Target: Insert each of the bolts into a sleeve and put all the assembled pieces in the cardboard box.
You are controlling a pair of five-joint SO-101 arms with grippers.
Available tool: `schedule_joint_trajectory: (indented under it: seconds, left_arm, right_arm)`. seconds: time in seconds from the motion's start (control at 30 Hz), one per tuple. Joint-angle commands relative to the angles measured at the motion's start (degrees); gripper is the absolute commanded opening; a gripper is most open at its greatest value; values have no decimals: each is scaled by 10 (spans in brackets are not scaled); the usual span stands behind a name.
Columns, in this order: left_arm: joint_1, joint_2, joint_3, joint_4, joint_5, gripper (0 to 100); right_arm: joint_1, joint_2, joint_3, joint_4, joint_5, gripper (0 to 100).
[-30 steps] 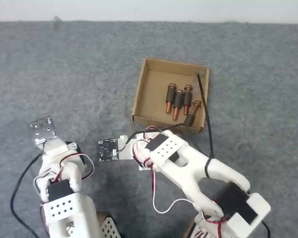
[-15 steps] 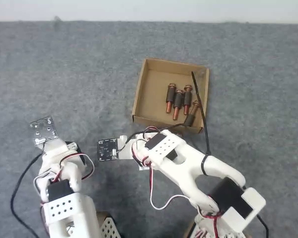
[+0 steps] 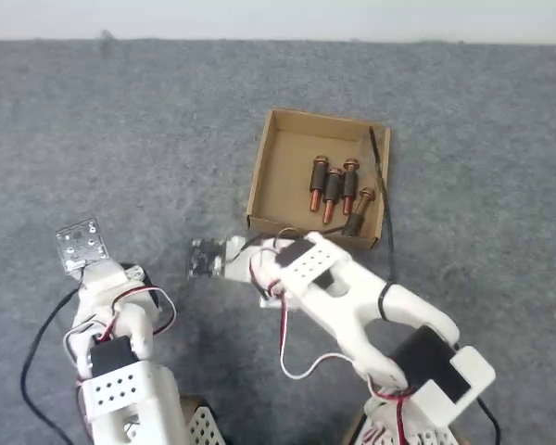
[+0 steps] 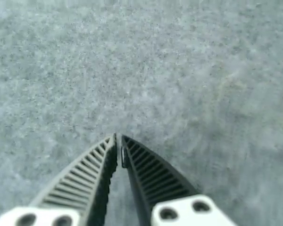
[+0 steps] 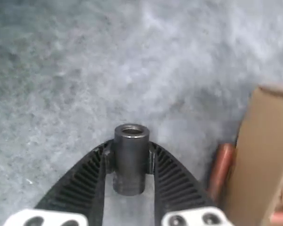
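Observation:
My right gripper (image 5: 130,147) is shut on a dark metal sleeve (image 5: 130,160), which stands upright between the jaws with its open bore facing out. Close beside it a copper bolt (image 5: 221,165) lies against the outer wall of the cardboard box (image 5: 260,155). From above, the right arm (image 3: 310,269) hangs just off the front left corner of the cardboard box (image 3: 262,171), hiding sleeve and bolt. Several assembled pieces (image 3: 332,190) lie in the box. My left gripper (image 4: 119,139) is shut on nothing, low over the grey carpet at the lower left.
Grey carpet (image 3: 120,139) covers the whole table. A black cable (image 3: 382,204) from the right arm runs across the box's right side. The left arm (image 3: 111,334) stays near the front left edge, well away from the box.
The right arm's wrist has shifted a little away from the front edge, toward the box's front left corner. The left arm has hardly moved.

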Motion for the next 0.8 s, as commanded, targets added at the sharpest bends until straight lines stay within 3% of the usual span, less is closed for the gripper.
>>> schedule_joint_trajectory:
  seconds: [0.0,0.17,0.33,0.77]
  left_arm:
    - [4,-9,-6,-19,-4,13]
    - [4,-9,-6,-19,-4,13]
    - [11,-9,-6,-20,-4,13]
    - [46,-9,-7,-19,-4,13]
  right_arm:
    - [48,-62,-42,41,-77,6]
    - [106,-146,-41,88,-194,6]
    - [169,-225,-30,149,-251,6]
    - [367,-412,179,73,-354,6]
